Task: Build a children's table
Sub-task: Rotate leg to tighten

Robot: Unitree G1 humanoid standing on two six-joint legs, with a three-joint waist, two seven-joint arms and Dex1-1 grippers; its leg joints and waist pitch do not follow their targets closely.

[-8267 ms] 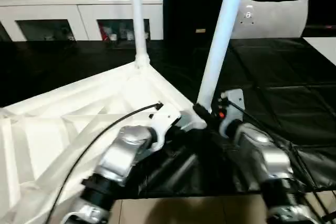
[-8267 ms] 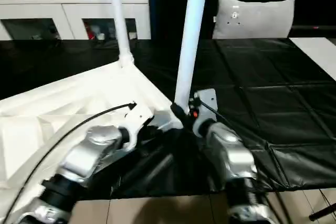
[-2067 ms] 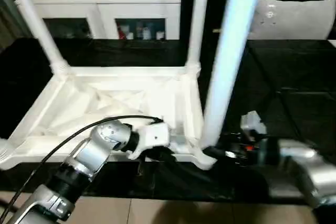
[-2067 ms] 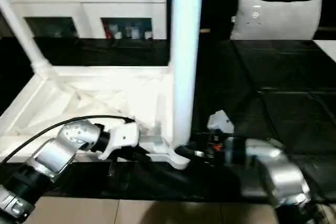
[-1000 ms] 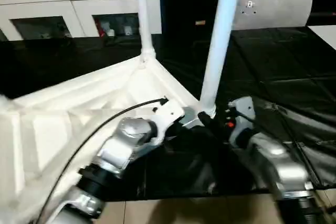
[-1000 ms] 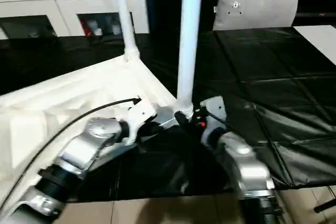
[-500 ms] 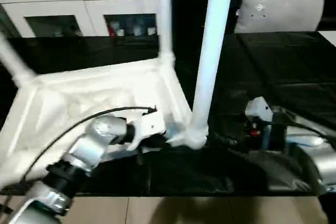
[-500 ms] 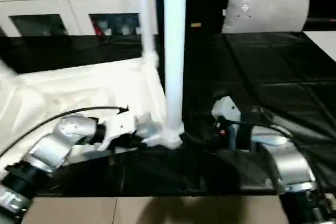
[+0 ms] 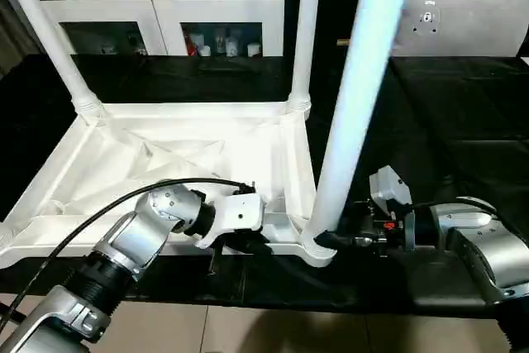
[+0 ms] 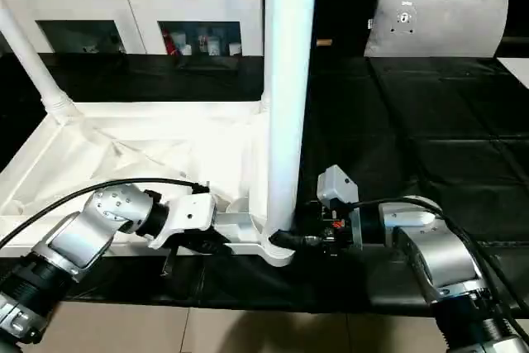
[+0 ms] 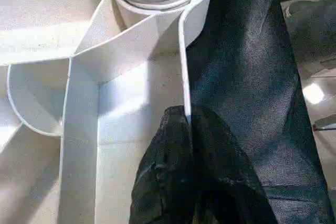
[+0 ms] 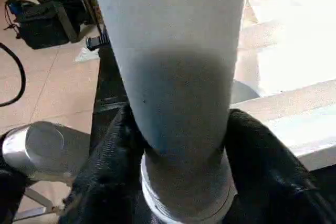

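An upside-down white tabletop (image 9: 178, 163) lies on a black mat (image 9: 463, 130), ribs up, with three legs standing in its corner sockets. The left gripper (image 11: 186, 129) is pinched shut on the tabletop's thin side wall near the front corner. The right gripper (image 12: 178, 145), at three o'clock from that corner, has just closed in; its fingers (image 12: 262, 150) now hug the base of the nearest leg (image 10: 285, 88), either side of its threaded collar. Since a second ago the tabletop has swung square to the robot. The leg looks ready for tightening.
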